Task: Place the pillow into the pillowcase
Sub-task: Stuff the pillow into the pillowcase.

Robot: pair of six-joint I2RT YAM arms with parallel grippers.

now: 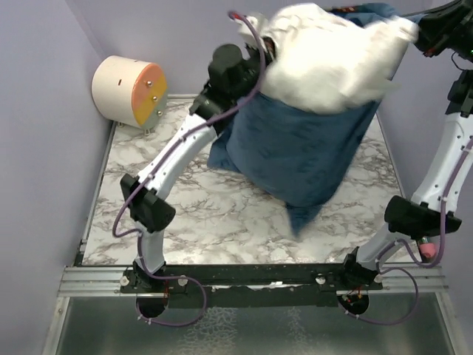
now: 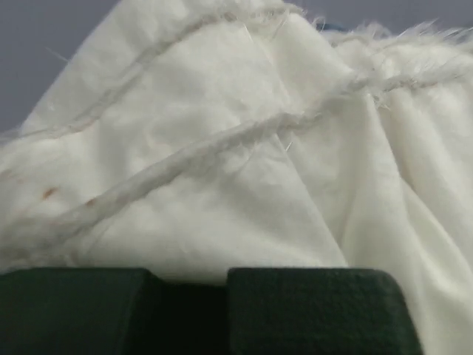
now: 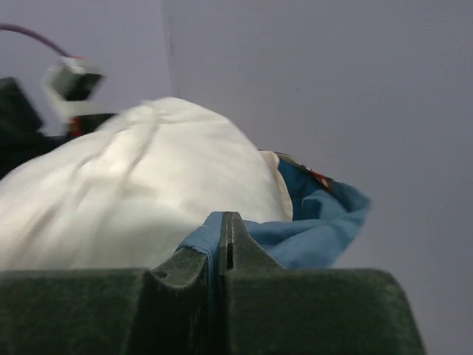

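The right pincer (image 3: 222,244) is clamped shut on a fold of the blue pillowcase (image 1: 295,148), the cloth pinched between its two dark fingers (image 3: 310,307) in the right wrist view. It holds that edge high at the far right of the scene. The left pincer (image 2: 191,303) is also closed, its fingers pressed together with white cloth bearing frayed seams lying right against them; whether that cloth is the case's pale inside or the pillow's own cover I cannot tell.

Between the two arms the pillowcase hangs down like a sack, lifted off the bench (image 1: 222,214), with its lowest corner dangling over the marble top near the right arm. The pillow (image 1: 332,59) bulges white out of the case's open top, partly inside and partly above it.

At the far left corner of the bench lies a cream cylinder (image 1: 129,90) with an orange face, well apart from the cloth.
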